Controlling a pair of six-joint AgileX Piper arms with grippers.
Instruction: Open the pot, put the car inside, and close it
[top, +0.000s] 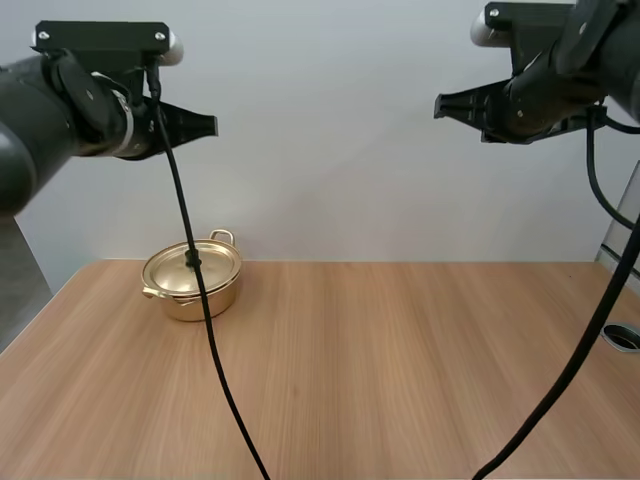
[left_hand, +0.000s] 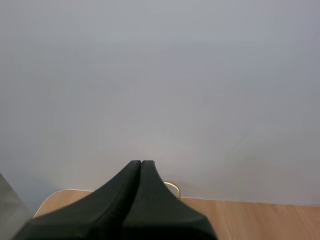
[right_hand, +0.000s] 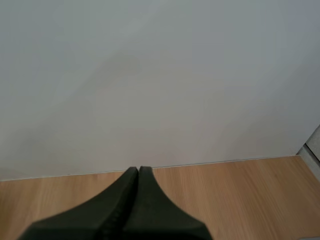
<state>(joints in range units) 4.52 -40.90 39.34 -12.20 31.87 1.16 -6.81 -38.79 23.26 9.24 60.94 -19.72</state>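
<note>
At the left, the left pincer (top: 208, 125) hangs high above the counter (top: 400, 360), its fingers pressed together on nothing. Almost straight below it, at the counter's far left, sits the gold pot (top: 192, 285) with its lid (top: 170, 268) on. Its two handles lie on a line from near left to far right. The lid lies downward from this pincer, so I judge this the nearer arm. The right pincer (top: 442, 103), likewise closed and empty, hangs high and well apart to the right. No brand or writing is readable.
</note>
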